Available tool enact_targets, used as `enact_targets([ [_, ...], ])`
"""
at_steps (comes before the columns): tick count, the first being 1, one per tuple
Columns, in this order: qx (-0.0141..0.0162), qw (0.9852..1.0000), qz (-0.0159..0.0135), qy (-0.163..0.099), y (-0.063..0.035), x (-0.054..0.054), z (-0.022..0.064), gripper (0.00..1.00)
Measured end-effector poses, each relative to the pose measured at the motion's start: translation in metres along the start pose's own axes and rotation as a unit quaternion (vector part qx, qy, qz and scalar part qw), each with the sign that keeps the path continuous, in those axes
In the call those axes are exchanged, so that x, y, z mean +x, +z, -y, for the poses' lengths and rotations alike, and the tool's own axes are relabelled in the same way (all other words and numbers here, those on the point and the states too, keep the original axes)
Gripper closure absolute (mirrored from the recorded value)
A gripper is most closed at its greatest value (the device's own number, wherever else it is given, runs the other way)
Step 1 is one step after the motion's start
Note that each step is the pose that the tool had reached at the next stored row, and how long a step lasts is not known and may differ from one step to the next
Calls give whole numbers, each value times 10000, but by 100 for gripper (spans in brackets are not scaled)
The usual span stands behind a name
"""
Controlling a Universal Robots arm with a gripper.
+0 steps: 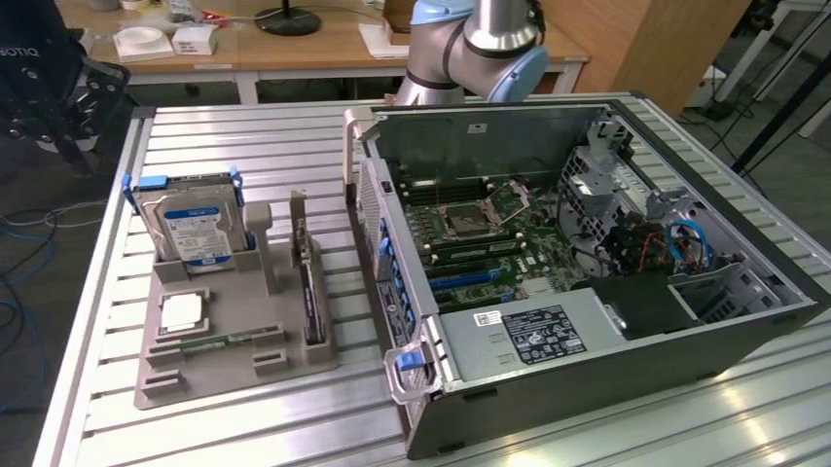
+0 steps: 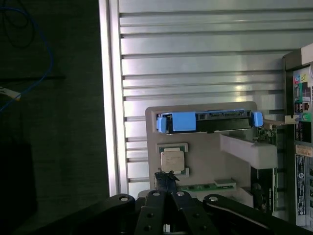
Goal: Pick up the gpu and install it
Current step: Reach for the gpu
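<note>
My claw is hovering closed, empty, well apart from the graphics card standing edgewise in the tray. I'm reckoning on opening wide, then straddling its thin edge squarely.

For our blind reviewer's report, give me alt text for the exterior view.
The gpu stands on edge in a grey tray, beside a hard drive, on a slatted table. On the exterior view's right lies an open PC case with its motherboard exposed; the gripper hangs past the table's edge on that view's left.
</note>
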State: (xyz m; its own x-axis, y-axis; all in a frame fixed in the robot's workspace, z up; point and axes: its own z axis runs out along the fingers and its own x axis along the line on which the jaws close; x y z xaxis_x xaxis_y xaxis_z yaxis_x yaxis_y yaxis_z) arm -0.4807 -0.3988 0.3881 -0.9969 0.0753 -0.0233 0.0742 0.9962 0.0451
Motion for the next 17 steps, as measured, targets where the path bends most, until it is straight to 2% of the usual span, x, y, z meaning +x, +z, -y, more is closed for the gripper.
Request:
enact_targets([
  [2, 0, 10000, 0, 1, 1, -31, -3, 89],
  [17, 2, 10000, -15, 1, 29, -707, -66, 89],
])
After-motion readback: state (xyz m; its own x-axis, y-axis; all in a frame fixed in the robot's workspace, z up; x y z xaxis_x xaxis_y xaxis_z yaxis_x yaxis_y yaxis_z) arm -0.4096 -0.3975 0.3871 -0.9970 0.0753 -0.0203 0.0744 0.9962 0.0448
